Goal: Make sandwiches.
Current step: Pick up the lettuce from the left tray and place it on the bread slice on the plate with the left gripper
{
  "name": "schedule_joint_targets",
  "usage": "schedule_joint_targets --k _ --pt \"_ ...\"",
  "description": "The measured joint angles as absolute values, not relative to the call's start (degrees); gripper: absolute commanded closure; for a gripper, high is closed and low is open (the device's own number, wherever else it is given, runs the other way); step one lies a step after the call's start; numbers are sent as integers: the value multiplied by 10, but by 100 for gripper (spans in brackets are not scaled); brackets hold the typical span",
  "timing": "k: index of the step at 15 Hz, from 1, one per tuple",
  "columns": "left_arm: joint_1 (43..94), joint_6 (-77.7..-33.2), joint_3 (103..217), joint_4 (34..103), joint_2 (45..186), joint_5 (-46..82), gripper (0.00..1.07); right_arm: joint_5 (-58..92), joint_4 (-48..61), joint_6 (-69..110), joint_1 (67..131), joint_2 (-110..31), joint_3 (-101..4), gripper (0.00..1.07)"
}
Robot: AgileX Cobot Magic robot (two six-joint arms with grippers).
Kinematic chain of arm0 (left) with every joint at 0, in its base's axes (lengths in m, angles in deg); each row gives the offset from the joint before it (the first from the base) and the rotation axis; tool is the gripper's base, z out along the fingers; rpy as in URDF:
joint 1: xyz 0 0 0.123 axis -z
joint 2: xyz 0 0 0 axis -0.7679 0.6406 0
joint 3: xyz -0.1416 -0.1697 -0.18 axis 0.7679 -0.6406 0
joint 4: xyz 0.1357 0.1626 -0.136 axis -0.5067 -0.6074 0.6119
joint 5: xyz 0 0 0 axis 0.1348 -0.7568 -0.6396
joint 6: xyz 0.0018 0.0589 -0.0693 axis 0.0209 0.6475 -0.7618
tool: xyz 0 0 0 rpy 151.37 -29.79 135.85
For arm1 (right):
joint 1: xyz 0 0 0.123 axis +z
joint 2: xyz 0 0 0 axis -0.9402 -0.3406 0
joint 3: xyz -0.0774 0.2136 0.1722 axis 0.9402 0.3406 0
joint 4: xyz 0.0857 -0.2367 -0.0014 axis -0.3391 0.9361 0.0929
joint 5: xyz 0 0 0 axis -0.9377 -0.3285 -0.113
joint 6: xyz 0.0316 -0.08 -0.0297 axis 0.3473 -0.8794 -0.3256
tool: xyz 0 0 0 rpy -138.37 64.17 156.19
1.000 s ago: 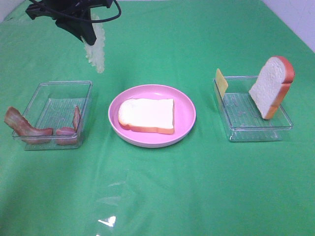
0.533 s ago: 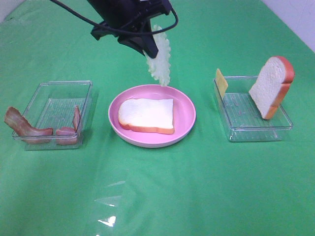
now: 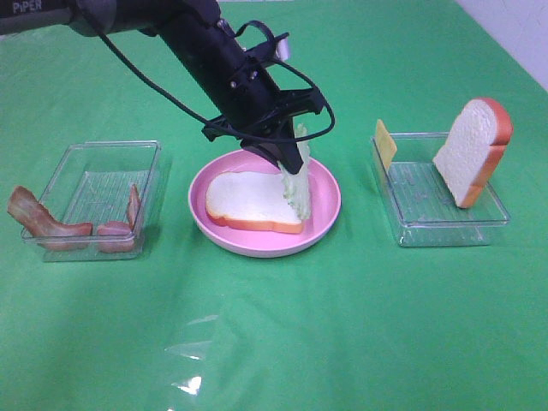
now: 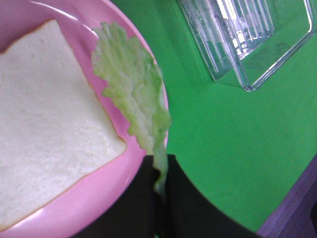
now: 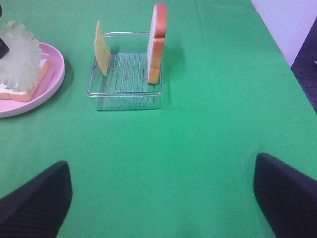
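From the high camera, the black left end effector (image 3: pixel 278 161) hangs over the round pink plate (image 3: pixel 327 205). It pinches a pale green lettuce leaf (image 3: pixel 297 184) at the right edge of the flat white bread slice (image 3: pixel 248 199). Red-brown bacon strips (image 3: pixel 38 221) lie in the left clear plastic tray (image 3: pixel 103 147) on the green desk (image 3: pixel 342 325).

The left wrist camera shows the grip itself: the leaf's (image 4: pixel 133 94) narrow end is clamped between dark fingers (image 4: pixel 124 208).

Only the right wrist camera shows the right end effector (image 5: pixel 161 208), spread wide, well apart from the right clear tray (image 5: pixel 124 101). There a thin yellow cheese square (image 5: pixel 102 48) and an upright crusted bread slice (image 5: pixel 156 44) stand edge-on.
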State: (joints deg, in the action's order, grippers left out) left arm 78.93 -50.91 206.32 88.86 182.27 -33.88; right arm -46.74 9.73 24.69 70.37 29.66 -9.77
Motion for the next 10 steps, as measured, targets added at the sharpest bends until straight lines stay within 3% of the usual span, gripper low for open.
schedule_joint_targets --k 1,3,5,10 --pt "789 -509 2063 889 1823 -339 107 -467 97 247 704 297 -98 12" --pt "790 -458 2063 899 1848 -326 107 -467 97 247 704 297 -98 12" --pt "790 -451 2063 872 1850 -311 107 -467 97 247 704 297 -98 12" --pt "790 -498 2063 744 1848 -296 107 -467 97 247 704 297 -98 12"
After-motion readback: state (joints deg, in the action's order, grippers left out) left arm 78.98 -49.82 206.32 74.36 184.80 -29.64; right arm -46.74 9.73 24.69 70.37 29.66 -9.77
